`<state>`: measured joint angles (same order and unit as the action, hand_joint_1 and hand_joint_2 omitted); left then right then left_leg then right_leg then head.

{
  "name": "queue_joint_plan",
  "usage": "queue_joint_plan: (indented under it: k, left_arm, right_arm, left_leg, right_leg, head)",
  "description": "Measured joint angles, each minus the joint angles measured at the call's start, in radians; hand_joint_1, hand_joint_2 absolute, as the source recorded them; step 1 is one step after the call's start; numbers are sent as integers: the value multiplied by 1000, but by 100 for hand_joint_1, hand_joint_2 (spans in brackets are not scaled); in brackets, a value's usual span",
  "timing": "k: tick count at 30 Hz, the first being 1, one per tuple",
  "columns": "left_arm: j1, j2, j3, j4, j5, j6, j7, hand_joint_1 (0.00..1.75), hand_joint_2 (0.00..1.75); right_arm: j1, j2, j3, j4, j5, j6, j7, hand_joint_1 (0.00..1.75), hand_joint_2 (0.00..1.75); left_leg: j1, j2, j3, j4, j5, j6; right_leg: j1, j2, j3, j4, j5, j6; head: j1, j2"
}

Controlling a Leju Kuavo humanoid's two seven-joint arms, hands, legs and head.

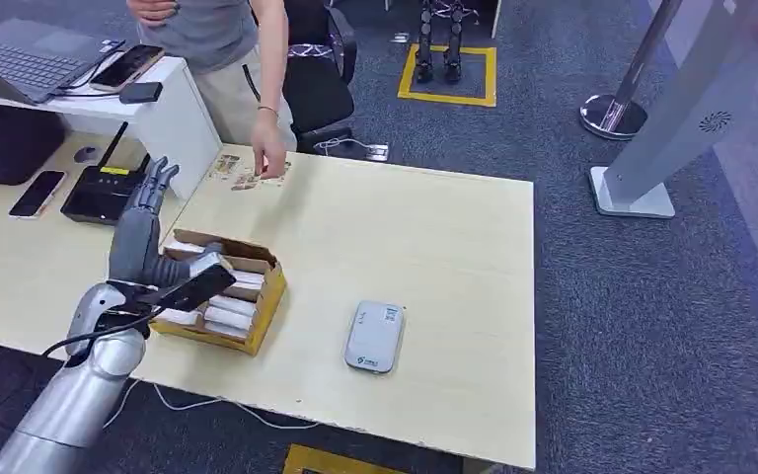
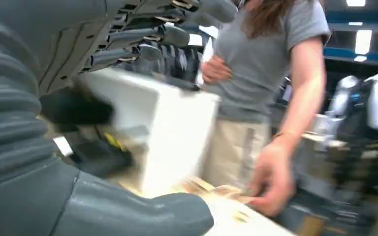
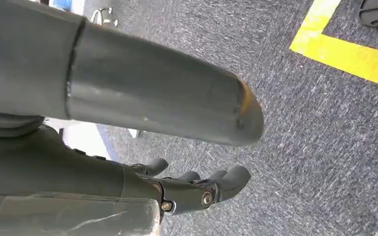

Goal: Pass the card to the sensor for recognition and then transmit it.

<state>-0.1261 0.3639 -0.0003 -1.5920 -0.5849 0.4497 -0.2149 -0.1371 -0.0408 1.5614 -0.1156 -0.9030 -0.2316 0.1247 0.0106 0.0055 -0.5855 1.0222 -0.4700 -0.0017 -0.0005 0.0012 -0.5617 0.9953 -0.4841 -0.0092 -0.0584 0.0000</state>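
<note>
Grey carpet marked with yellow tape squares surrounds a pale wooden table (image 1: 434,247) where the work is laid out. Near its front edge lies a small grey card sensor (image 1: 374,337), flat and well apart from other things. To its left stands an open cardboard box (image 1: 257,306) holding white rolled or stacked items. The robot's left hand (image 1: 144,212) is raised above the table just left of the box, fingers (image 1: 163,176) extended upward and spread, grasping nothing; the left wrist view shows the same fingers (image 2: 142,37) straight and apart, with the thumb clear of them. At the table's far edge a person's hand (image 1: 269,158) reaches down to a few small cards (image 1: 242,176) lying there, fingertips touching or just over them; the blurred wrist view cannot settle which. The robot holds no card. Behind the left hand sit a black router (image 1: 104,193), a phone (image 1: 37,194) and, on a raised white desk, a laptop (image 1: 25,59). The right hand (image 3: 177,189) hangs over the carpet, its fingers (image 3: 234,177) lightly curled and holding nothing.
</note>
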Motion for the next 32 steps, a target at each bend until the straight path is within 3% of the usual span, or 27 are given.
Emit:
queue_joint_plan:
  k: [5,8,14,22,32]
  left_arm:
    - [57,-51,82,-108,359,-152,-114,0,175]
    - [88,-79,129,-150,469,-230,-143,0,175]
    - [163,-136,188,-225,535,-296,-165,0,175]
    - [235,-211,191,-252,534,-306,-176,0,175]
    - [240,-218,191,-252,533,-306,-177,0,175]
  right_arm:
    - [5,0,0,0,-5,-5,-6,0,0]
    - [6,0,0,0,-9,-11,-8,0,0]
    - [8,0,0,0,-21,-15,-8,0,0]
    - [10,0,0,0,-24,-20,-5,0,0]
    - [10,0,0,0,-23,-21,-5,0,0]
  left_leg:
    - [0,0,0,0,0,0]
    - [0,0,0,0,0,0]
    - [0,0,0,0,0,0]
    - [0,0,0,0,0,0]
    - [0,0,0,0,0,0]
  right_leg:
    - [0,0,0,0,0,0]
    - [0,0,0,0,0,0]
    - [0,0,0,0,0,0]
    - [0,0,0,0,0,1]
    - [0,0,0,0,0,1]
  head:
    - [0,0]
    - [0,0]
    - [0,0]
    - [0,0]
    - [1,0]
